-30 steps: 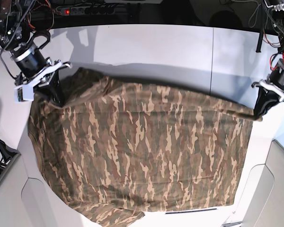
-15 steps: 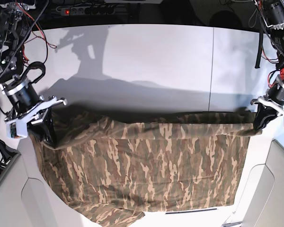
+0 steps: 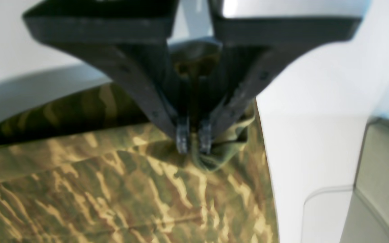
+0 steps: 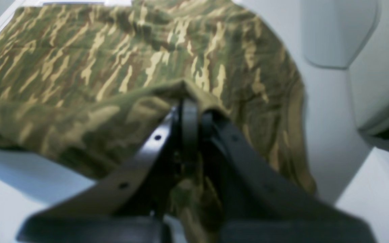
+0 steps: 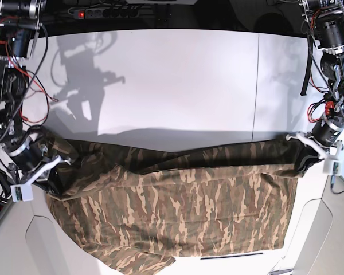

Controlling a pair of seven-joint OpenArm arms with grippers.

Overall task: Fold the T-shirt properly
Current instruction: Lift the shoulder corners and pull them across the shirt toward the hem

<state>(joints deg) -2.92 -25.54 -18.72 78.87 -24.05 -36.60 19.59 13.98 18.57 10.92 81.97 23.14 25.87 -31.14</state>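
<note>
Camouflage T-shirt (image 5: 178, 217) fills the lower frame on the white tabletop (image 5: 178, 80); left tool (image 5: 309, 156) at right and right tool (image 5: 46, 175) at left each pinch a corner; lower both evenly, keeping the fold edge taut

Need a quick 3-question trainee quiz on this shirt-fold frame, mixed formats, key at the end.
1. True or false: both hands are closed on cloth of the T-shirt.
2. In the base view, the left hand grips the shirt at which side of the picture? A) left B) right C) bottom
3. Fill in: the edge held between the left hand and the right hand is lifted over the white ____.

Key: 1 true. 2 B. 3 table.
</note>
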